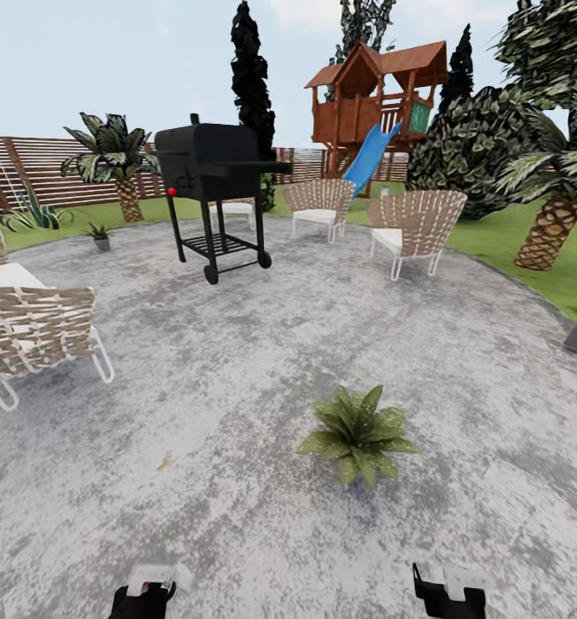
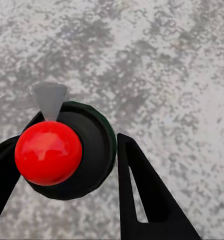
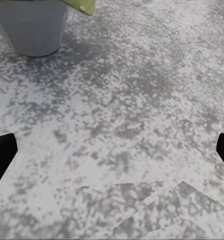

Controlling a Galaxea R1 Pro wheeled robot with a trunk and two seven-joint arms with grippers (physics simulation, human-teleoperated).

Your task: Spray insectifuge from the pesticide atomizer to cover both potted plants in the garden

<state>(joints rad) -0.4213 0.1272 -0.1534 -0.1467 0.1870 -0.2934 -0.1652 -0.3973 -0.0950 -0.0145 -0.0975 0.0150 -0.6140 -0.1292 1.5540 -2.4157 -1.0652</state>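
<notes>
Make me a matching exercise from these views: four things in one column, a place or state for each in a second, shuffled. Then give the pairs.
Things:
1. pesticide atomizer
2. nearer potted plant
3. black grill
4. right pincer

Places or states:
A. open, nothing between its fingers
B. on the stone patio, just ahead of the robot
C. between the left pincer's fingers
D. at the far side of the patio, near the wicker chairs

Pairs: 1-C, 2-B, 3-D, 4-A
</notes>
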